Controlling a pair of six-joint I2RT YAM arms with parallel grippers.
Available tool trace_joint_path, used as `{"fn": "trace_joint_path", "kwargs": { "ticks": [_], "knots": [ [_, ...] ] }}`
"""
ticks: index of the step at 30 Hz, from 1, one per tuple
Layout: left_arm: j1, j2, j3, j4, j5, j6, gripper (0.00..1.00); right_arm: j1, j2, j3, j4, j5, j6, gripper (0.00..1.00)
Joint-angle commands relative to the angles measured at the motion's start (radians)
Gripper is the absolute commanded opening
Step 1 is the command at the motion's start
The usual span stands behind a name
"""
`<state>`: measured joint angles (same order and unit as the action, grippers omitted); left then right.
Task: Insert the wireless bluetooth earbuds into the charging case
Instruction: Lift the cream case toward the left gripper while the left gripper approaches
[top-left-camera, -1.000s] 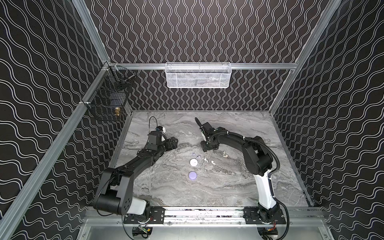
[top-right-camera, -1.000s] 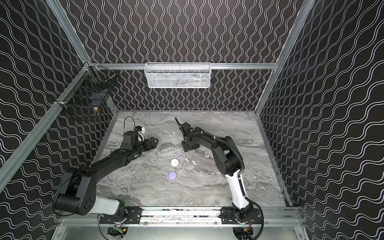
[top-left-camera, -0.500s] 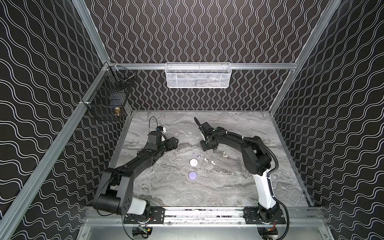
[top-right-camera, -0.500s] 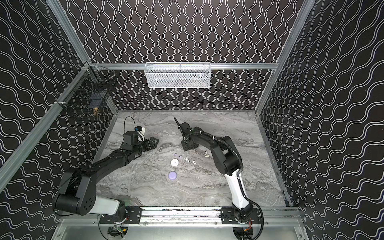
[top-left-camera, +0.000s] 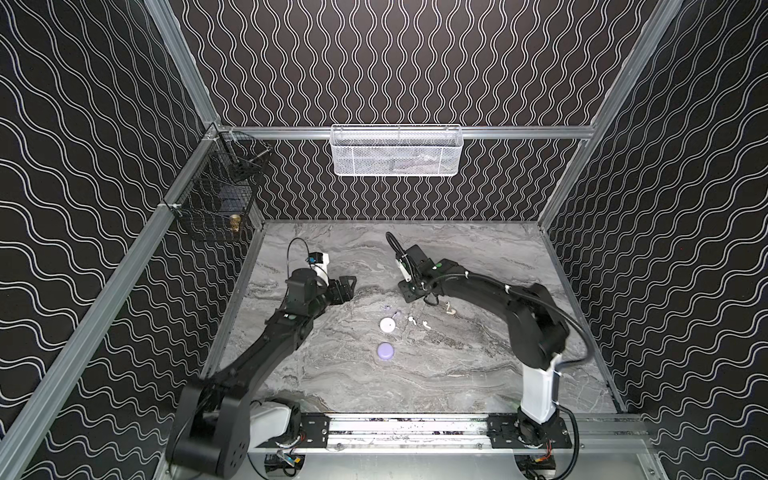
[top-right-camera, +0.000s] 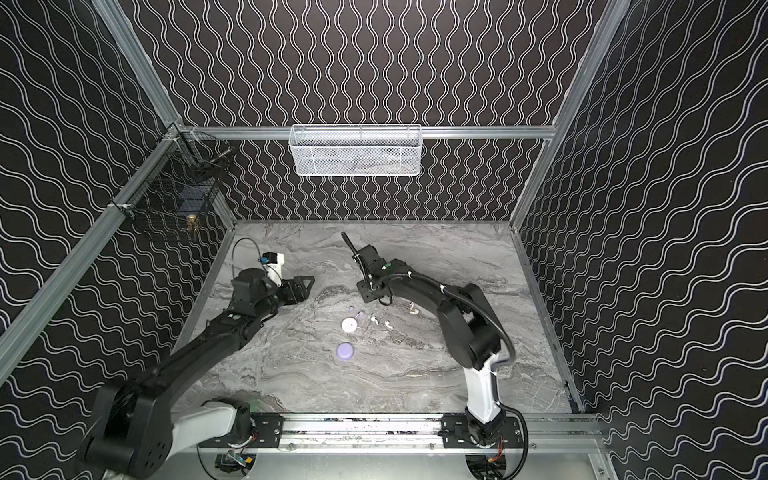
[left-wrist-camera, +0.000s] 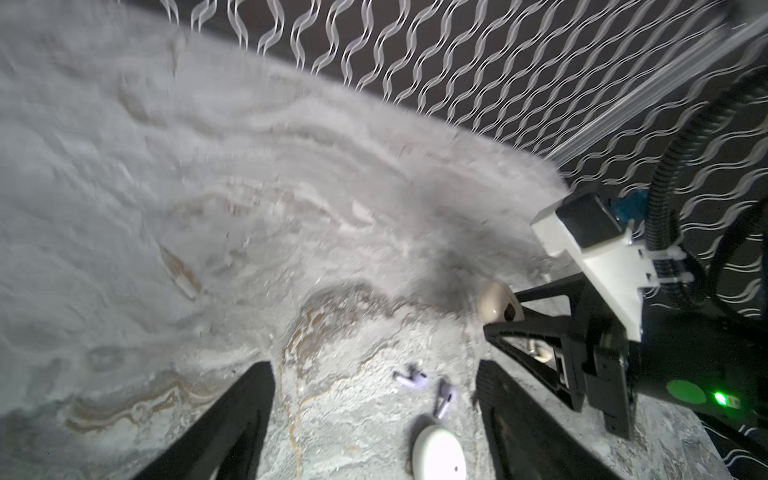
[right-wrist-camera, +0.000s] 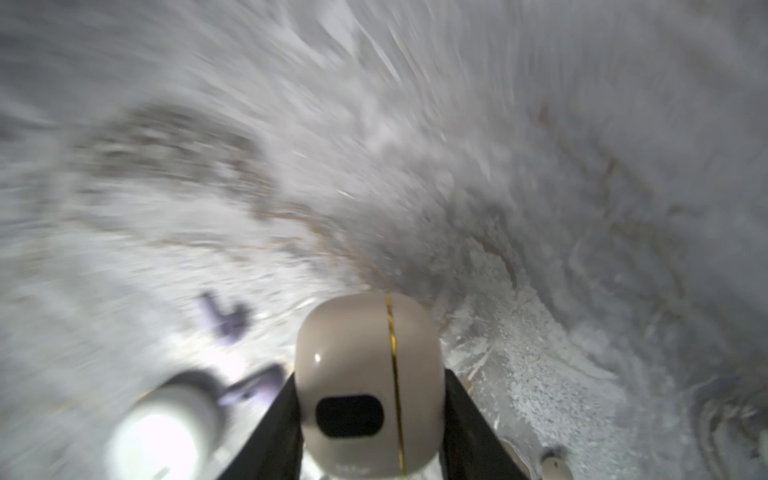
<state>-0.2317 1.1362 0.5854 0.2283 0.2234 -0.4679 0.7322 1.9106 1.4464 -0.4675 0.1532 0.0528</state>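
My right gripper (right-wrist-camera: 370, 376) is shut on a cream charging case (right-wrist-camera: 357, 345) with a gold seam, held low over the marble in both top views (top-left-camera: 409, 291) (top-right-camera: 368, 293). My left gripper (left-wrist-camera: 374, 415) stands open over the table with nothing between its fingers (top-left-camera: 349, 286) (top-right-camera: 305, 286). Two lavender earbuds (left-wrist-camera: 410, 379) (left-wrist-camera: 444, 397) lie beside a white case (top-left-camera: 387, 324) (top-right-camera: 349, 324) (left-wrist-camera: 439, 455). Two white earbuds (top-left-camera: 411, 320) (top-left-camera: 426, 325) and a cream earbud (top-left-camera: 449, 307) (top-right-camera: 412, 308) lie to its right. A lavender case (top-left-camera: 385, 351) (top-right-camera: 345, 351) sits nearer the front.
A white mesh basket (top-left-camera: 397, 151) hangs on the back wall. A black wire basket (top-left-camera: 216, 199) hangs at the back left corner. Patterned walls close in the marble table (top-left-camera: 478, 374) on three sides, and a metal rail (top-left-camera: 407, 428) runs along the front.
The right wrist has tilted slightly toward the back left with the cream case in its jaws. The left arm's elbow has swung out toward the front left. The earbuds and the other cases lie where they were.
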Motion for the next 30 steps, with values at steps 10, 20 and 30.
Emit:
{"fn": "trace_joint_path", "kwargs": {
  "ticks": [10,20,30],
  "knots": [
    [-0.046,-0.256,0.227,-0.365,0.076,-0.071,0.83,0.237,-0.476,-0.441,0.731,0.075,-0.363,0.18],
    [-0.048,-0.186,0.4,-0.48,0.487,0.041,0.69,0.318,-0.655,-0.624,0.965,0.185,-0.501,0.09],
    [-0.137,-0.231,0.289,-0.402,0.508,0.05,0.63,0.328,-0.748,-0.727,1.022,0.194,-0.597,0.16]
  ]
}}
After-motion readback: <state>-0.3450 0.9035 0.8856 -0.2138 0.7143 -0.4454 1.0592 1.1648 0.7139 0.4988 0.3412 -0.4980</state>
